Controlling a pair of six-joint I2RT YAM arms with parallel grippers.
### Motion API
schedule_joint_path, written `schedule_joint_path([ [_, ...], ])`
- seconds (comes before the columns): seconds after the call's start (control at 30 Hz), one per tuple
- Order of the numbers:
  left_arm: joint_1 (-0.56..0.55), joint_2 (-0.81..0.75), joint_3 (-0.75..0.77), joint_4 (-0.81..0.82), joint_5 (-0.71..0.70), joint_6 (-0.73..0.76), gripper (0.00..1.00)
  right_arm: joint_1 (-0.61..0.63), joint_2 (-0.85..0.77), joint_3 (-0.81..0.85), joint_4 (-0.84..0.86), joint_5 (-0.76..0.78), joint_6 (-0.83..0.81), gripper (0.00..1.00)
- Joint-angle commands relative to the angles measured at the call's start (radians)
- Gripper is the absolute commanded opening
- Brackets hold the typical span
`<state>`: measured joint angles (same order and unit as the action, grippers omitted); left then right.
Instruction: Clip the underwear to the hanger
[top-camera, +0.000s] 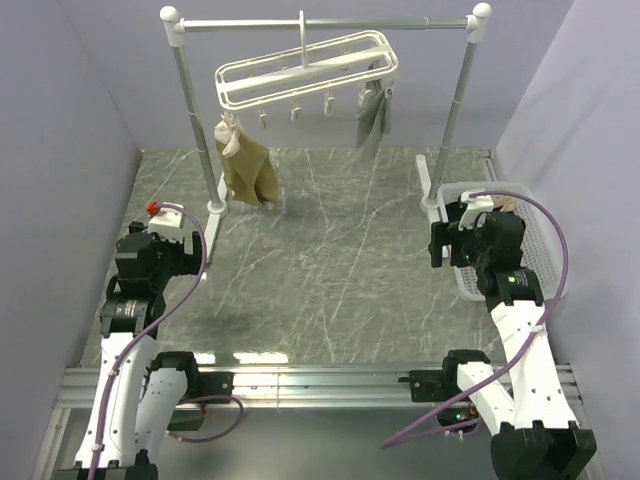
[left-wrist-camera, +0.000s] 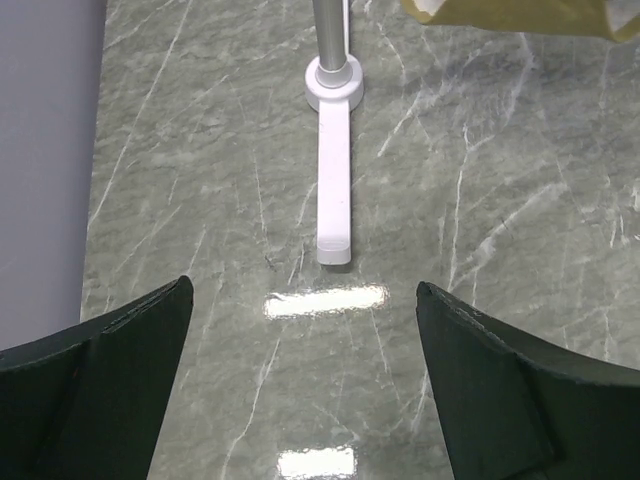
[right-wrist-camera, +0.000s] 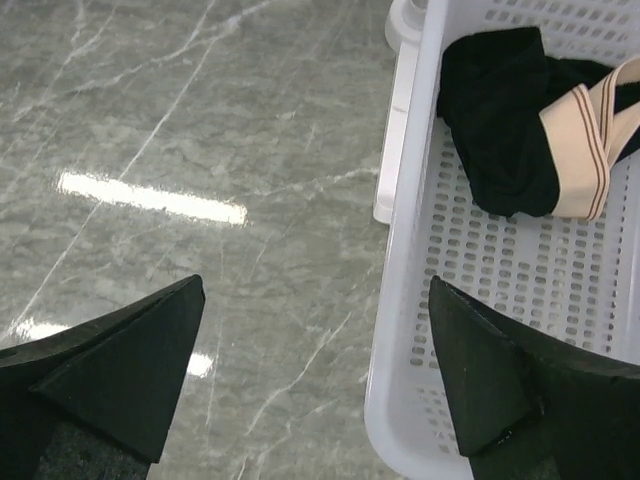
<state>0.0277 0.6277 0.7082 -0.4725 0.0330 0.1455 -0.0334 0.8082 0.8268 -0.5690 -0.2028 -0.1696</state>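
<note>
Underwear (right-wrist-camera: 500, 130) lies crumpled in white basket (right-wrist-camera: 395, 330), probably folded over itself. Right claw (right-wrist-camera: 315, 300) spread, empty, above basket rim, placed to reach in. Left claw (left-wrist-camera: 305, 300) spread, empty, over surface (left-wrist-camera: 200, 150). Hanger (top-camera: 305, 70) hangs beyond, middle clips (top-camera: 296, 112) free.

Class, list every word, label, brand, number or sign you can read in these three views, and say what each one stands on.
There is no readable text in any view.
The underwear has only plain stripes on its waistband.
The basket and the hanger carry no print.
</note>
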Motion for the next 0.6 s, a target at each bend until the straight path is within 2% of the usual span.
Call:
schedule_joint_path([
  [0.0, 0.003, 0.032, 0.079, 0.008, 0.051, 0.005, 0.99, -0.002, 0.041, 0.099, -0.034, 0.005, -0.011, 1.0],
  [0.17, 0.005, 0.096, 0.166, -0.017, 0.151, -0.009, 0.99, -0.005, 0.143, 0.219, -0.139, 0.026, -0.054, 1.0],
  [0.37, 0.003, 0.171, 0.238, -0.025, 0.212, -0.046, 0.99, -0.154, 0.339, 0.382, -0.213, -0.024, -0.076, 0.99],
  [0.57, 0.005, 0.187, 0.243, 0.001, 0.248, -0.07, 0.99, -0.316, 0.552, 0.529, -0.273, -0.027, -0.045, 1.0],
])
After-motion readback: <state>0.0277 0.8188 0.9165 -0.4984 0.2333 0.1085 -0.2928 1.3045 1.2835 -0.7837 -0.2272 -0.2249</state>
